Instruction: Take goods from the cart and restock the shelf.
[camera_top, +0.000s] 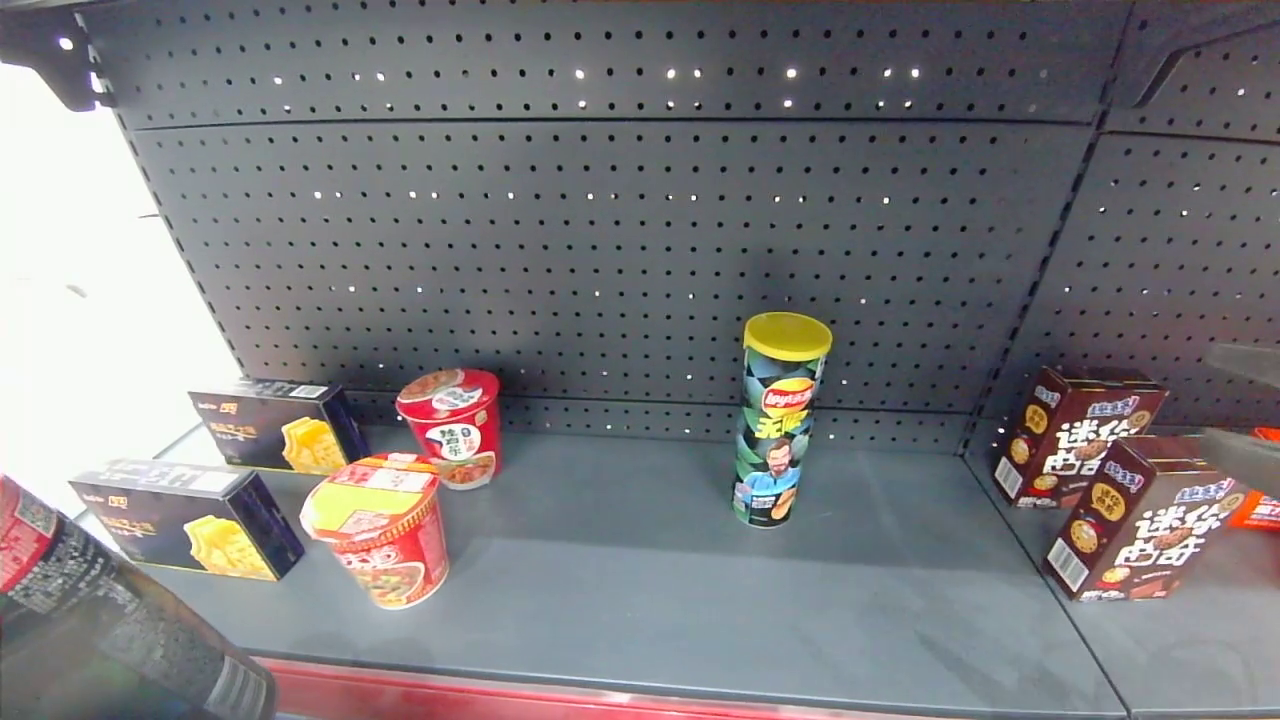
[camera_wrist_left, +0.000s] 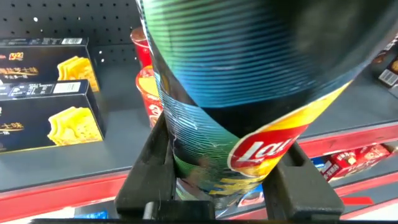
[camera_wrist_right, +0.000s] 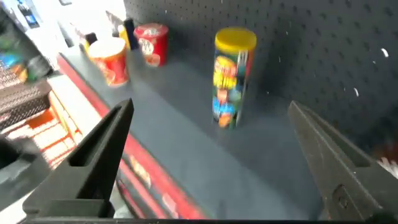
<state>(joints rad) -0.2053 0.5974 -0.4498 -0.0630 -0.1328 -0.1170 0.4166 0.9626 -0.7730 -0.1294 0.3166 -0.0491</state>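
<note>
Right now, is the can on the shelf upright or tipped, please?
Upright: the can stands on its base on the shelf, yellow lid on top.

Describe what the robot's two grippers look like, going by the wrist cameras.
The left gripper has two matte black fingers, broad, thick and flat-sided, like plain slabs. The right gripper has two dark grey to black fingers shaped as long angular wedges that narrow to blunt tips, with recessed hollows in their faces.
</note>
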